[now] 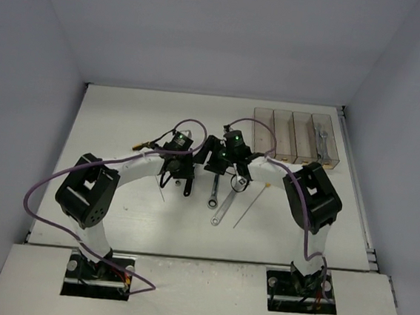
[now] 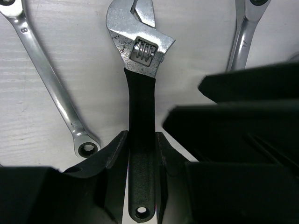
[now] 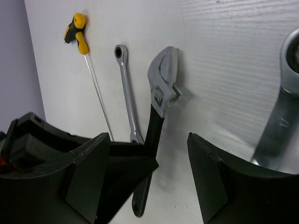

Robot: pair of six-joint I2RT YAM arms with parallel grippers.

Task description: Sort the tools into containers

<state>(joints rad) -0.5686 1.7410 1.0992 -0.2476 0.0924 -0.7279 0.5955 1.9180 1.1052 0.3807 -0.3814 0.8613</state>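
The left arm (image 1: 87, 194) and right arm (image 1: 312, 197) bend inward, wrists nearly meeting, left gripper (image 2: 141, 140) clamped narrow, right gripper (image 3: 148, 140) spread wide.

both arms share a build: white links (image 1: 143, 167), blocky black joint housings (image 1: 87, 194), and dark bases (image 1: 95, 269) set in cut-outs. a purple cable (image 1: 29, 198) trails in loops along each arm. green lights (image 1: 233, 139) glow on the black wrists. the fingers (image 3: 88, 172) are matte black, wedge-shaped, with flat inner faces.
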